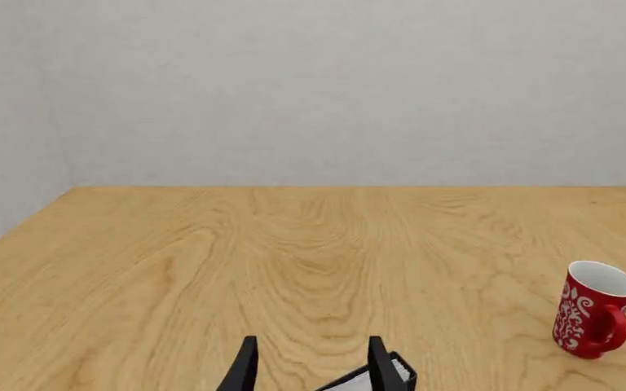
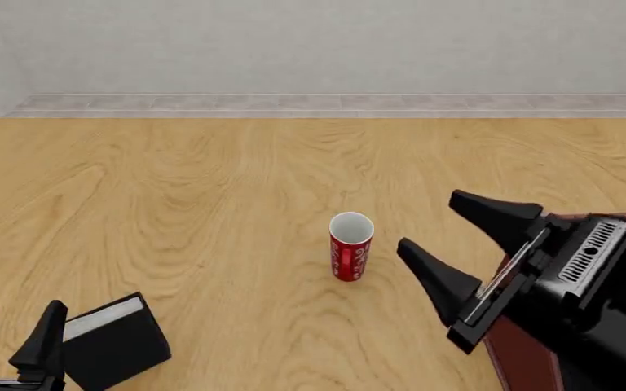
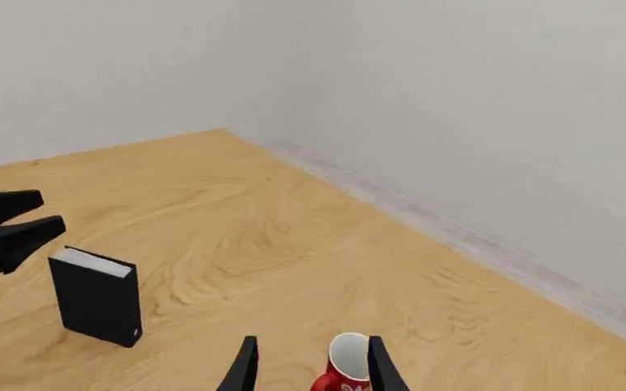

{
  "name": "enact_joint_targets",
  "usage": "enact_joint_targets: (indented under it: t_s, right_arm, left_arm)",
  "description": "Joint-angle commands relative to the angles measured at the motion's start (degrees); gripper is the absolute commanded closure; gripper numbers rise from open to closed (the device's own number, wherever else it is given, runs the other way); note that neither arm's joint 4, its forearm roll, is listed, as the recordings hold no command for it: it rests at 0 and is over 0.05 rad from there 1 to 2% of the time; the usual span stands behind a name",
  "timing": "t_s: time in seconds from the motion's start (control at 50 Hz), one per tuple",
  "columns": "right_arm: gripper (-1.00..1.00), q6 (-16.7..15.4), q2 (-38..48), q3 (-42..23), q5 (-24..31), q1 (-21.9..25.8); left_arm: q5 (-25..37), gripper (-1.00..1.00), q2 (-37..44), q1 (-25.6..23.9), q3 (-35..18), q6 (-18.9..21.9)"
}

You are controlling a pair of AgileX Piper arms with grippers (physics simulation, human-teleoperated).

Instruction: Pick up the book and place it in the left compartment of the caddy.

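The black book [image 2: 114, 340] with a white page block stands upright on the table at the near left; it also shows as the book [image 3: 98, 297] and as a corner of the book [image 1: 384, 380]. My left gripper [image 2: 11, 326] is open just left of it, with the book outside its right finger and nothing between the fingers. My right gripper [image 2: 430, 221] hangs open and empty at the right, above the table. Below that arm only a dark red wall of the caddy [image 2: 517, 352] shows. The left compartment is hidden by the arm.
A red-and-white patterned cup [image 2: 350, 245] stands upright mid-table, between the book and the caddy, just ahead of the right fingers [image 3: 381, 368]. The same cup [image 1: 592, 309] shows a handle. Pale walls bound the table's far and left sides.
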Motion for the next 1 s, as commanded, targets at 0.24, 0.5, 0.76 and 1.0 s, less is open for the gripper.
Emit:
enact_joint_targets:
  t_s: [0.24,0.5,0.76,1.0]
  right_arm:
    - [-1.00,-0.68,14.76,-8.39,-1.07,11.49]
    - [-1.00,-1.80,20.30,-12.46,1.09,16.76]
    - [-1.00,-4.07,25.22,-18.37,6.35,22.07]
    - [-1.00,-5.57,28.39,-22.13,10.64,26.22]
  left_arm:
    - [0.00,-1.00,0.00,0.00,0.00,0.00]
    - [0.00,-1.00,0.00,0.00,0.00,0.00]
    - [0.00,-1.00,0.00,0.00,0.00,0.00]
    - [0.00,-1.00,0.00,0.00,0.00,0.00]
